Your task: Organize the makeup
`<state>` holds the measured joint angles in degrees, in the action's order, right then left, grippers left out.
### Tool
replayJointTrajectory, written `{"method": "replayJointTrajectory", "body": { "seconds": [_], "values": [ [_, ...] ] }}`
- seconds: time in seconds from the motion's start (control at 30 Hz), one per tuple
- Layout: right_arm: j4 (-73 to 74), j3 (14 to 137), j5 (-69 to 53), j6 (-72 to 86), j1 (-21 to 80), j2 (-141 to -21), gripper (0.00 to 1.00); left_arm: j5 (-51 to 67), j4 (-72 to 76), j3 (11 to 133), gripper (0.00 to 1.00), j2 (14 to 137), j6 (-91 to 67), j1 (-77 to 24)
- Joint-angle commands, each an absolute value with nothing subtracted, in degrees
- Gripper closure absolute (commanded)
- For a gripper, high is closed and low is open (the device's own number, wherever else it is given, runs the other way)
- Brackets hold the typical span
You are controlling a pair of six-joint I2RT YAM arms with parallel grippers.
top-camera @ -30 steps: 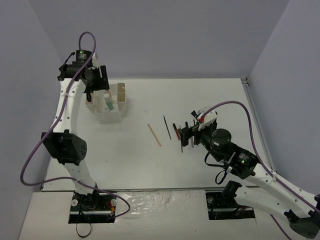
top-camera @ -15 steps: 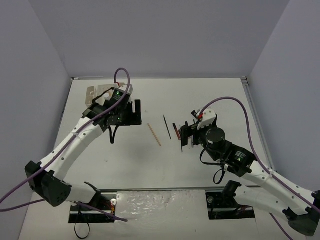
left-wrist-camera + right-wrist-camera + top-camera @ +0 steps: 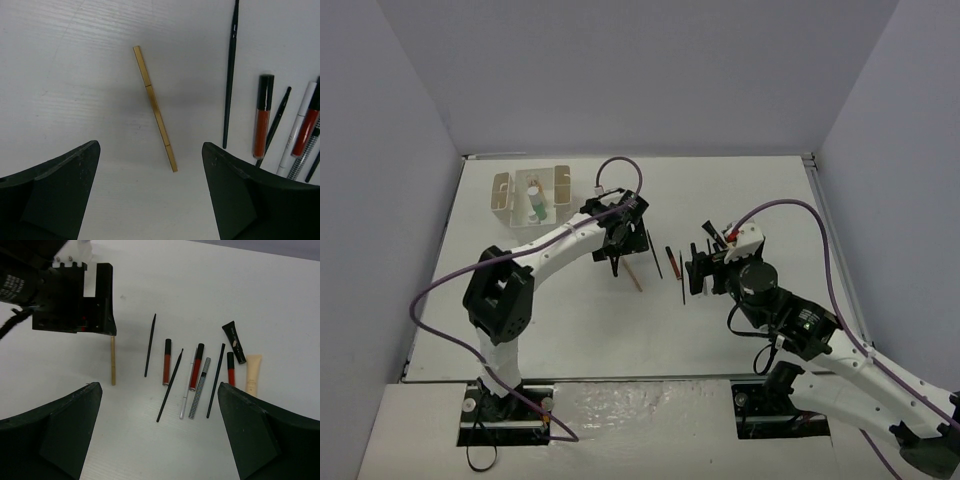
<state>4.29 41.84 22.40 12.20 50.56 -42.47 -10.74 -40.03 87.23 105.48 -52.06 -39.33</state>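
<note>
The left gripper (image 3: 623, 243) had swung from the box (image 3: 563, 176) over to the tan pencil (image 3: 154, 106), fingers spread above it, likely its next pick. The right gripper (image 3: 698, 268) hovered, likewise spread.

Left arm (image 3: 558, 241) and right arm (image 3: 865, 373): white tube links, chunky black joint housings, a thin purple cable (image 3: 620, 159) looping off each and ending just behind the hand. Left gripper (image 3: 623, 252) is a matte black boxy body with a notched edge, tiny screws (image 3: 65, 258) on top and white lettering (image 3: 13, 285) on the housing behind it; right gripper (image 3: 692, 273) also black, with a white block (image 3: 748, 239) carrying a red bit right behind it. Fingers (image 3: 50, 192) on both are plain black wedges.
</note>
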Motion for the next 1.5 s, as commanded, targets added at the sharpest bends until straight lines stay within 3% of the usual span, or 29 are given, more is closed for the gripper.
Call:
{"method": "replayJointTrajectory", "body": {
  "seconds": [0.0,0.23,0.67,1.03,1.27,1.47],
  "values": [
    [1.76,41.28,24.58,13.10,50.01,-40.72,0.02,-13.54,-43.49,95.55,0.20,111.22,-55.99,-39.05],
    [1.76,40.07,24.61,12.91,50.01,-38.48,0.02,-11.36,-46.33,100.22,0.26,118.61,-57.40,-37.52],
    [1.41,39.02,24.86,12.83,50.00,-36.65,0.02,-11.87,-48.93,101.78,0.51,123.66,-57.21,-35.48],
    [1.07,38.58,25.05,12.84,50.01,-35.71,0.02,-11.94,-44.80,93.36,0.99,118.72,-55.85,-34.89],
    [0.96,38.67,24.93,12.72,50.17,-35.66,0.02,-18.22,-44.01,90.30,1.00,107.72,-49.26,-34.80],
    [0.64,38.54,23.85,12.32,50.10,-35.22,0.02,-31.25,-37.00,87.84,1.00,90.56,-36.42,-34.51]
  ]
}}
